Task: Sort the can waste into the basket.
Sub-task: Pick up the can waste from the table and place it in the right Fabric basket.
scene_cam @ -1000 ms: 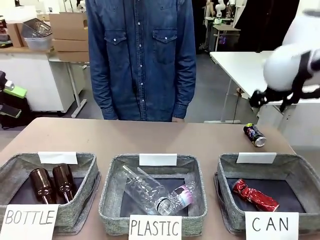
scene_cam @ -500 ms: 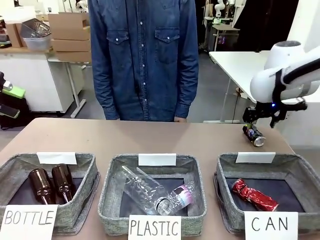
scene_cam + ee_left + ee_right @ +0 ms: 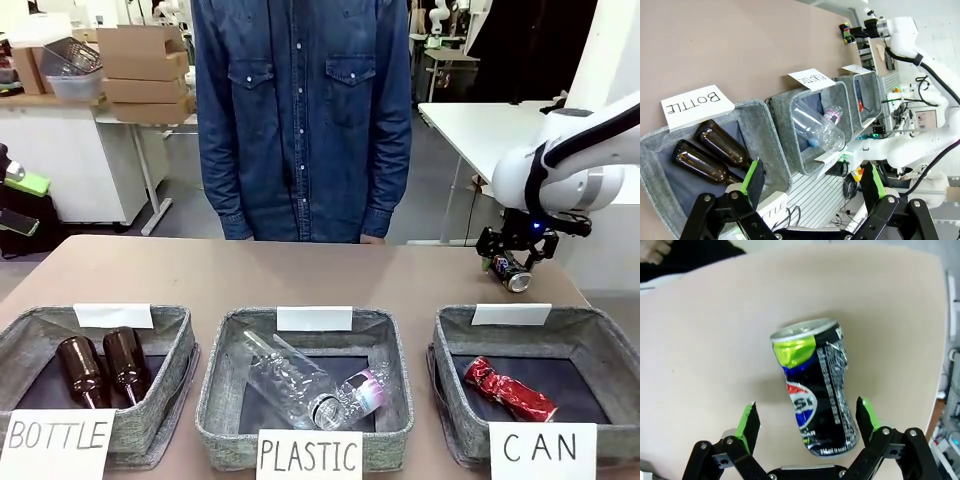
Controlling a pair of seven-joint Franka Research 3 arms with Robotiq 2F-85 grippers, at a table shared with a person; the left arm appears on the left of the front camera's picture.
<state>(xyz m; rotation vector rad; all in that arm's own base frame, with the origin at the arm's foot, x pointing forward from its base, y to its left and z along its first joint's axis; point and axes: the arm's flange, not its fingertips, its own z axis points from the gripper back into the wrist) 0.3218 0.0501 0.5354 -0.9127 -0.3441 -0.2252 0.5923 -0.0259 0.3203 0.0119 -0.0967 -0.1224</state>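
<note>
Right hand (image 3: 805,422) spread wide astride Pepsi can (image 3: 815,390), ungripped | left hand (image 3: 812,182) open, empty

Pepsi can (image 3: 509,271) on table (image 3: 300,275) behind CAN basket (image 3: 455,345) — crushed can (image 3: 508,390) inside.

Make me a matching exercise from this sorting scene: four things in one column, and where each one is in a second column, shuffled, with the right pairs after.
Things:
1. red can
2. Pepsi can
3. brown bottles
4. clear plastic bottle

Places:
A. in the middle bin, lettered PLASTIC
B. on the bare table, lying between the open fingers of the right gripper
C. in the CAN basket
D. in the bin lettered BOTTLE

Pairs: 1-C, 2-B, 3-D, 4-A
</note>
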